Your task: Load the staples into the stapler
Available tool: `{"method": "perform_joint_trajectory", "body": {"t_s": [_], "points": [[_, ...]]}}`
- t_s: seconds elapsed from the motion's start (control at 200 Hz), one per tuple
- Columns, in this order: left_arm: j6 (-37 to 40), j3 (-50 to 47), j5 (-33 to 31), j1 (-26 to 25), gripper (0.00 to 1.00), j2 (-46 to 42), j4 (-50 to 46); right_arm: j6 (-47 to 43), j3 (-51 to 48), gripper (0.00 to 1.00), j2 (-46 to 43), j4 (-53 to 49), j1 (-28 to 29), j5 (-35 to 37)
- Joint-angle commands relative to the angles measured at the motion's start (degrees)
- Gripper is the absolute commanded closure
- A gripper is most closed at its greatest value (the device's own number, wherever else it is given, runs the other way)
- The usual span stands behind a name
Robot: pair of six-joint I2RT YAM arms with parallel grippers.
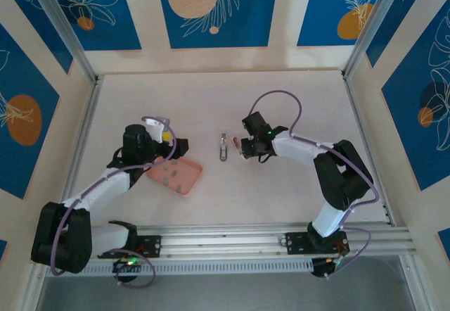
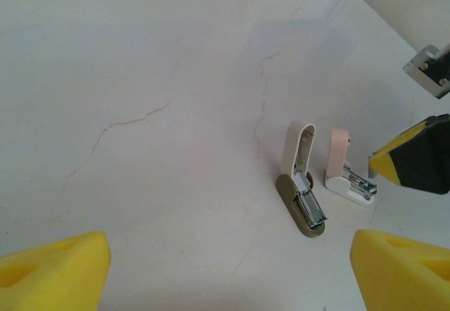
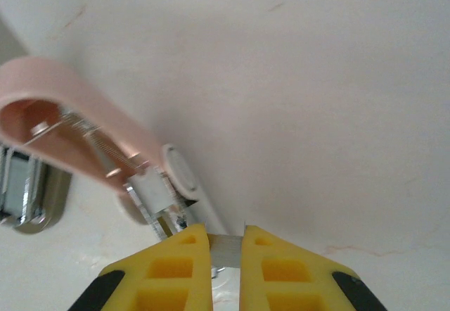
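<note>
On the table [image 1: 295,100], a salmon-pink tray [image 1: 190,182], taken here as the anchor for every place. On that tray, several small dark staples [image 1: 171,176], lying loose, too tiny to count with confidence. Over the tray's far edge, the left gripper [image 1: 177,144], hanging above the table with yellow fingers [image 2: 56,272] spread wide and nothing between them. To the right of the tray and well clear of it, an olive stapler [image 2: 304,191], base flat on the table and hinged open, cream upper arm swung up and back, metal channel bared. A little farther right of the tray again, just beside the olive one but not touching it, a pink stapler [image 2: 339,155], likewise open, pink top lifted away from a white base with its metal track exposed. Farthest right of the tray, at the open track end of that pink stapler, the right gripper [image 1: 245,150], held low. Yellow fingers [image 3: 176,272] there pressed together on a staple strip [image 3: 226,249], a short grey metal bar pinched at the very tips. Strip poised right at the open end of the pink stapler's track; whether touching it or just short, impossible to tell.
</note>
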Motion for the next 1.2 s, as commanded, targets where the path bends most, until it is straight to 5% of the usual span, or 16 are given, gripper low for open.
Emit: {"method": "perform_joint_trajectory", "body": {"t_s": [0.0,1.195], "points": [[-0.7,-0.2,1.0,0.3,0.12,-0.2,1.9,2.3,-0.5,0.86,-1.2,-0.7,-1.7,-2.3],[-1.2,-1.2,1.7,0.3,0.12,0.1,3.5,3.6,1.6,0.87,-1.2,-5.3,4.3,-1.2]]}}
